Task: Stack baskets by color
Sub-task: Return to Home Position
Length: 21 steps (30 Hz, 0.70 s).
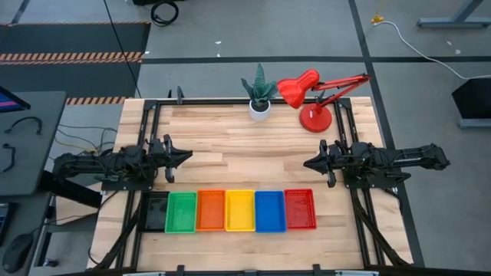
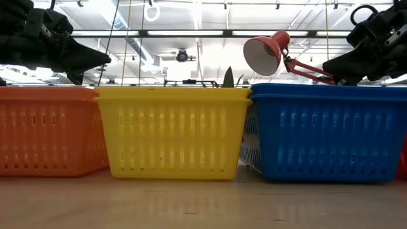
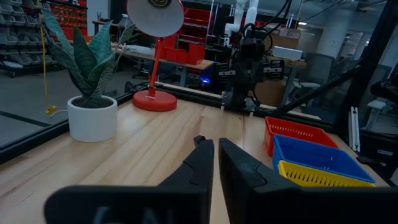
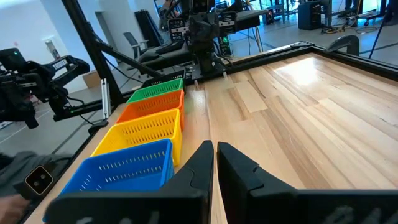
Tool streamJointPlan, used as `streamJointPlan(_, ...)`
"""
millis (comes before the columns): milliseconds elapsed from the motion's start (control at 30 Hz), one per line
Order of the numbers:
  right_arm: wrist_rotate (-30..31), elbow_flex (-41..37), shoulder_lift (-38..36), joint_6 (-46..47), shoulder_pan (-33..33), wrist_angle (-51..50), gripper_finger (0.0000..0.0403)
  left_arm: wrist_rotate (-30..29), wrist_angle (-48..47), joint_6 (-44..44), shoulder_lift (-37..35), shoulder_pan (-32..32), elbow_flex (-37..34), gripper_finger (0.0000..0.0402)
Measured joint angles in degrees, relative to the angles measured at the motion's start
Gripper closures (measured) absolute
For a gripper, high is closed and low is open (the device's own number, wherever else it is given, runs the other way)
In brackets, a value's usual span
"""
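Now looking down on the wooden table (image 1: 230, 146) and seeing baskets in six colours, lined up in one neat row near the front edge. Going along the row from the left arm's side to the right arm's side: black basket (image 1: 156, 211), green basket (image 1: 181, 211), orange basket (image 1: 210, 211), yellow basket (image 1: 239, 211), blue basket (image 1: 269, 211), red basket (image 1: 300, 209). Sitting long side against long side, each one touching the next or just beside it.

Looking from table height at the yellow basket and the blue basket and seeing a doubled rim on each, one rim sitting snug on another, like a basket resting inside its twin. Not being able to tell from above how many are nested in each colour. Seeing only mesh walls and plain floors inside from the top.

Holding the left gripper (image 1: 188, 156) over bare wood behind the green basket, well apart from it and higher than the rims, fingers pressed together and gripping nothing. Holding the right gripper (image 1: 307, 162) the same way behind the red basket, fingers squeezed together on nothing. Pointing at each other across the middle of the table.

Standing at the far edge, well apart from the row: a small plant (image 1: 259, 96) in a white pot, with a red lamp (image 1: 311, 96) just beside it.
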<state>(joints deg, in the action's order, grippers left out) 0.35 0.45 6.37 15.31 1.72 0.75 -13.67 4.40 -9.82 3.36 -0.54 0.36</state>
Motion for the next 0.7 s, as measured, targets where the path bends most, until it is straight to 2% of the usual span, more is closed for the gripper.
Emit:
streamJointPlan(433,0.01,0.00,0.00,0.00,0.00,0.01,0.0375,0.00,0.00,0.02,0.00,0.00,0.00,0.0366)
streamJointPlan(700,0.01,0.00,0.00,0.01,0.00,0.02,0.0376,0.00,0.00,0.01,0.00,0.00,0.00,0.0377)
